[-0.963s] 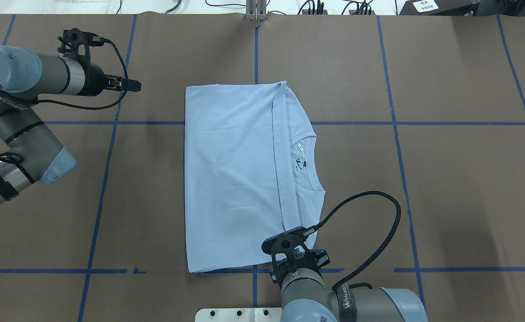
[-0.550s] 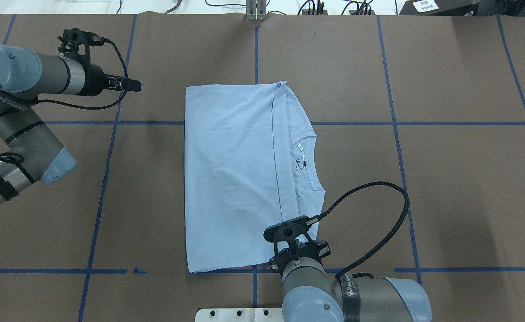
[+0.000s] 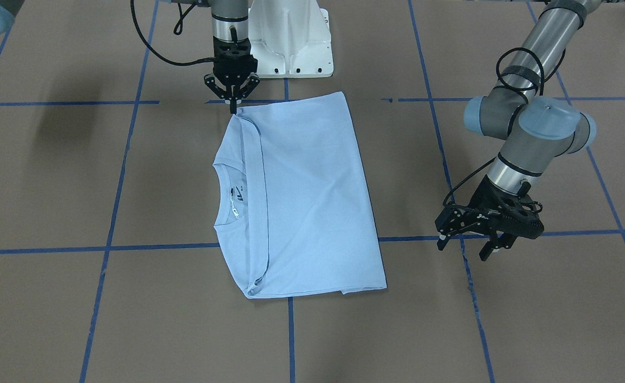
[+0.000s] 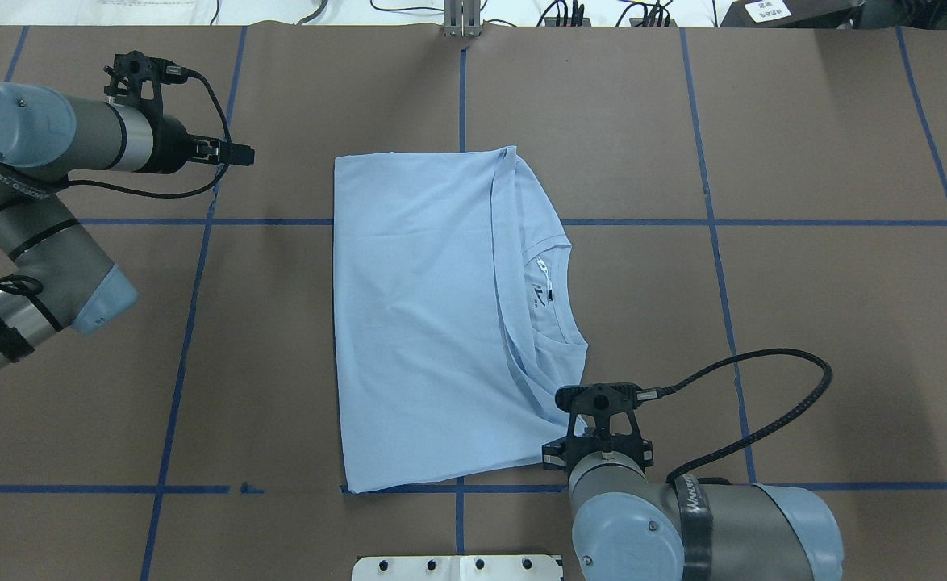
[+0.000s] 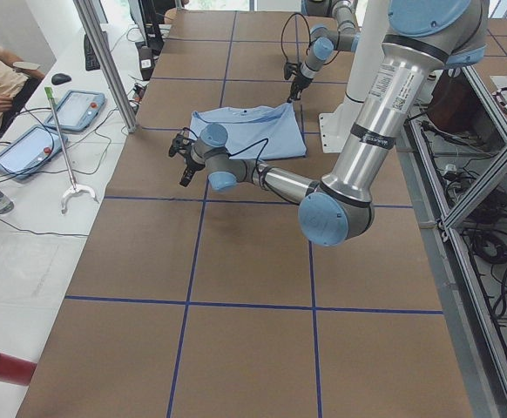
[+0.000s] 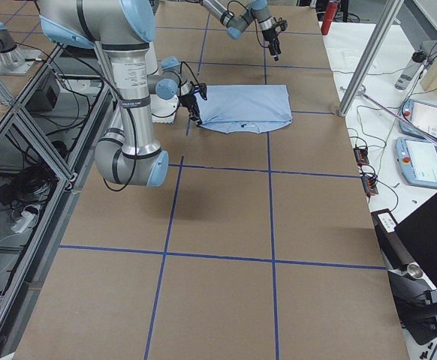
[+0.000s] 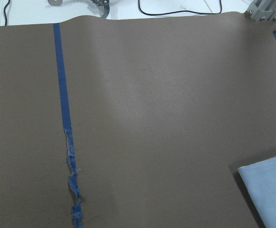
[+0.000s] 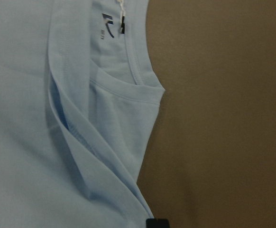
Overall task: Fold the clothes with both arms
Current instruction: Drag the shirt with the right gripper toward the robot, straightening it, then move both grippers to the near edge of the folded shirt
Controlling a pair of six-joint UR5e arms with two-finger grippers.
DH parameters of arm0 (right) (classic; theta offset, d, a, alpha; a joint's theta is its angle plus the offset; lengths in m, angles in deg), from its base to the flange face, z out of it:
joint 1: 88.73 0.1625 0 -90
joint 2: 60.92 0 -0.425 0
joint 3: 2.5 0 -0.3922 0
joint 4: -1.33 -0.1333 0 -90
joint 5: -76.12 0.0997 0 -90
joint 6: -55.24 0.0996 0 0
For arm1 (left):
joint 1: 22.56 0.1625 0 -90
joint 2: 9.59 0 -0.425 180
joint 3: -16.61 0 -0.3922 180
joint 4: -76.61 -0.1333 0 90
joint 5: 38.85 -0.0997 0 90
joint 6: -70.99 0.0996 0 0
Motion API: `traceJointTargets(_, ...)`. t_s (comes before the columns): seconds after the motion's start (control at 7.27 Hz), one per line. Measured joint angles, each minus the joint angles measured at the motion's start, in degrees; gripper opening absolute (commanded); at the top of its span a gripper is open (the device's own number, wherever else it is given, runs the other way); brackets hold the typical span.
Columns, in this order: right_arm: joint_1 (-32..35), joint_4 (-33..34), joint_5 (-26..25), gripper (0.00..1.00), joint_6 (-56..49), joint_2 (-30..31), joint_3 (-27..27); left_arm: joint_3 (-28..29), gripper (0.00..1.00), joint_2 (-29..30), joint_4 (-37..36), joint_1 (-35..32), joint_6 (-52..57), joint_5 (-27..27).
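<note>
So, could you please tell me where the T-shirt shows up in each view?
Exterior front-facing: T-shirt at centre.
Overhead: centre.
Exterior left: upper middle.
Exterior right: upper middle.
Left wrist: bottom-right corner only.
Right wrist: fills the left half.
Shared landmark: the collar, on the shirt's edge toward the robot's right.

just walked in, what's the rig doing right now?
Two-arm shirt folding, mid-run. The light blue T-shirt lies on the table, folded into a rectangle with the collar showing along one side. The right gripper is down at the collar-side corner nearest the robot base and looks pinched shut on the fabric there. The left gripper is open above bare table, off the shirt's opposite side, touching nothing.
</note>
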Motion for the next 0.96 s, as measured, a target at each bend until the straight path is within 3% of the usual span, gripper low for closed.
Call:
traceJointTargets(0.28, -4.48, 0.05, -2.48, 0.0, 10.59, 1.94, -0.93, 0.01, 1.0, -0.01, 0.0, 0.0, 0.0, 0.0)
traceJointTargets(0.41, -6.01, 0.09, -3.62, 0.58, 13.3, 2.16, -0.7, -0.04, 1.0, -0.01, 0.0, 0.0, -0.02, 0.0)
traceJointTargets(0.55, -6.79, 0.08, -4.26, 1.0, 14.61, 2.14, -0.02, -0.05, 1.0, -0.01, 0.0, 0.0, -0.04, 0.0)
traceJointTargets(0.96, -3.69, -3.46, -5.17, 1.0, 11.01, 0.87, 1.03, -0.23, 1.0, 0.04, -0.02, 0.0, 0.0, 0.15)
